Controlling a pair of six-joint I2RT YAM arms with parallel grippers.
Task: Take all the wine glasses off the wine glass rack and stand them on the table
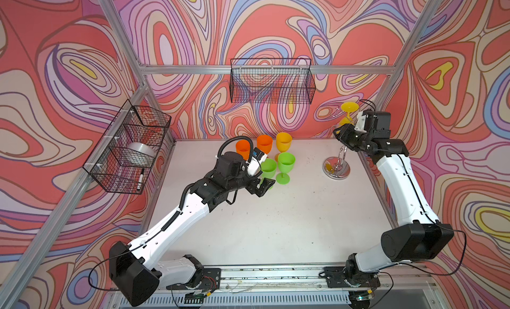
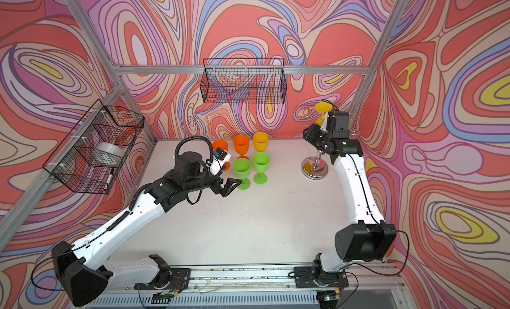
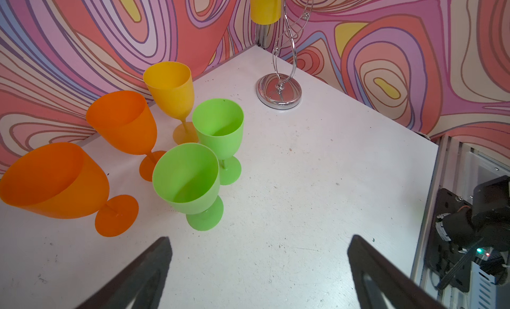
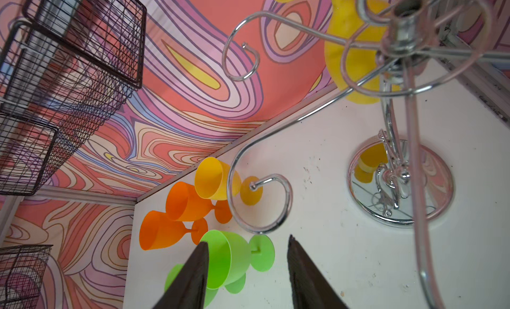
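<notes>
A yellow wine glass [image 1: 348, 111] [image 2: 322, 108] hangs upside down from a looped arm of the chrome wine glass rack [image 1: 336, 170] [image 2: 315, 170] at the back right of the table. In the right wrist view its bowl [image 4: 356, 64] shows behind the rack's hub, with an empty wire loop [image 4: 259, 200] closest. My right gripper [image 1: 339, 133] [image 4: 248, 241] is raised beside the rack's top, just in front of the hanging glass, open and holding nothing. My left gripper [image 1: 265, 186] [image 3: 260, 238] hovers wide open over the table, by the nearest green glass [image 3: 187, 180].
Several orange, yellow and green glasses [image 1: 285, 162] stand upright at mid-back of the white table [image 1: 276, 224]. A black wire basket [image 1: 271, 81] hangs on the back wall. Another basket [image 1: 129, 147] on the left wall holds a tape roll and a marker.
</notes>
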